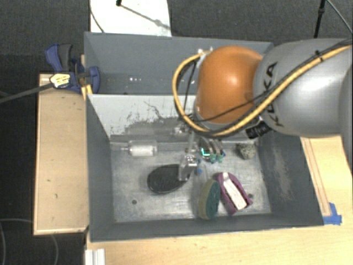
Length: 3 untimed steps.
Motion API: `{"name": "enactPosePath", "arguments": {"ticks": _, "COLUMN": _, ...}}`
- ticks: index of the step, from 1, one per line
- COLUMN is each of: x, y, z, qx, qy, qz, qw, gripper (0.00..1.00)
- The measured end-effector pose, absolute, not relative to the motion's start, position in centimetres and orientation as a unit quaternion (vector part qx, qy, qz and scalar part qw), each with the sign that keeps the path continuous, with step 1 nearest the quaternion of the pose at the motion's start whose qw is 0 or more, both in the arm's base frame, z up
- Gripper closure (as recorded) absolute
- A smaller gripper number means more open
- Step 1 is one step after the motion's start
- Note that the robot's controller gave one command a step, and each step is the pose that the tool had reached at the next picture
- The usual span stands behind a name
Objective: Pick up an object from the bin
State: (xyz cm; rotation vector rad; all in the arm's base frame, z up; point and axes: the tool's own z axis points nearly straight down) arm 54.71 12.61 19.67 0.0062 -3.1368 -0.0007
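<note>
Grey metal bin (138,200), scuffed floor, sloped walls; pale board around it.

Loose things on the bin floor, five in all, one of each kind:
- 1 black oval pad (164,180), flat, left of the floor's centre.
- 1 pale cylinder (141,148), lying on its side along the back edge, towards the back left corner.
- 1 green round disc (208,199), standing on edge near the front edge, right of centre.
- 1 purple-and-white block (234,191), tilted, touching the disc's right side.
- 1 small tan lump (246,151), near the back right corner, well apart from the rest.

Arm (309,93) enters from the right, above the bin's back right part. Orange cover (226,81) on the wrist, with yellow and black cables looped round it.

End effector (190,167) is low in the bin, near the floor's centre, at the right end of the black oval pad. It lies between that pad and the disc and block pair. Contact with the pad: cannot tell. Apart or together: cannot tell, as the wrist hardware hides it. Nothing is visibly clamped in it.

The pad lies flat on the floor, not lifted.
</note>
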Motion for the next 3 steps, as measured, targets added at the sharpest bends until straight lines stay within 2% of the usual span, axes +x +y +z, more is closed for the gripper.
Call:
{"name": "enactPosePath", "arguments": {"ticks": 1, "x": 54.7, "y": 12.7, "z": 8.5, "qx": 0.170, "qy": -0.985, "qz": 0.000, "qw": 0.002, "gripper": 0.00}}
{"name": "enactPosePath", "arguments": {"ticks": 2, "x": 54.9, "y": 12.7, "z": 8.9, "qx": 0.166, "qy": -0.986, "qz": -0.001, "qw": -0.001, "gripper": 1.00}}
{"name": "enactPosePath", "arguments": {"ticks": 3, "x": 54.3, "y": 12.9, "z": 23.1, "qx": 0.175, "qy": -0.985, "qz": -0.001, "qw": 0.000, "gripper": 1.00}}
